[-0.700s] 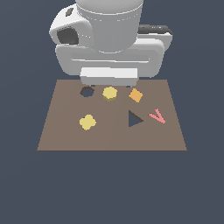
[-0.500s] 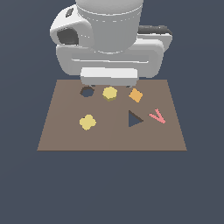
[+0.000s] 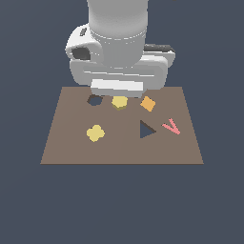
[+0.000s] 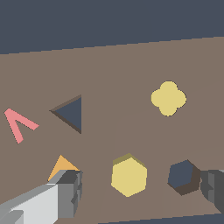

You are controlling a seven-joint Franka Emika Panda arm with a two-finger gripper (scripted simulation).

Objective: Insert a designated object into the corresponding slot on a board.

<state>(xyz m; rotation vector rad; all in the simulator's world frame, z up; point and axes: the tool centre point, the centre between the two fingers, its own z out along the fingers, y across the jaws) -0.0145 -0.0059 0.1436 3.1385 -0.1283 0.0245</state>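
Yellow hexagon (image 4: 129,176) between wide-open tool (image 4: 142,190) fingers, ungrasped; exterior view hides fingers.

We see only a flat, uniform dark slate-blue backdrop (image 3: 28,205) on every side, evenly lit, with no visible walls, furniture, or windows.

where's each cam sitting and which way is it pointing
Exterior view: off the arm, raised, looking down across the brown board; the arm's white bulk hangs over the far edge, fingers hidden.
Wrist view: on the wrist, looking down at the board between the two grey fingers, which stand apart either side of the yellow hexagon.
Shared: yellow hexagon, hexagonal slot, flower piece, triangular hole, pink V piece, orange block.
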